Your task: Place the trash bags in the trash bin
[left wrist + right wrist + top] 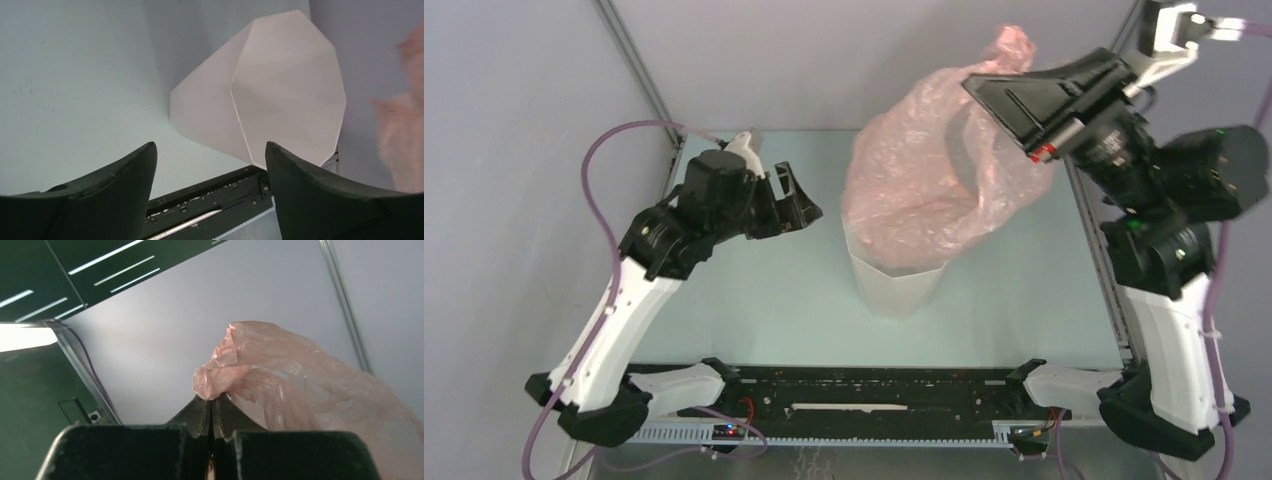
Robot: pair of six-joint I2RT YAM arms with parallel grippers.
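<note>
The pale-pink trash bag point(914, 180) hangs from my right gripper point(996, 88), which is shut on its bunched top, high above the back right of the table. In the right wrist view the crinkled plastic point(280, 370) sticks out past my closed right gripper point(212, 399). The bag's lower end hangs above the mouth of the white faceted trash bin point(894, 285), and the bag bulges wider than the rim. My left gripper point(796, 200) is open and empty, left of the bin and apart from it. The left wrist view shows the bin point(280, 95) beyond my spread left gripper point(210, 150), with the pink bag point(400, 135) at the right edge.
The pale green table point(754, 300) is bounded by grey walls at the back and sides. A black rail point(874, 390) with the arm bases runs along the near edge. A purple cable point(609, 160) loops beside the left arm.
</note>
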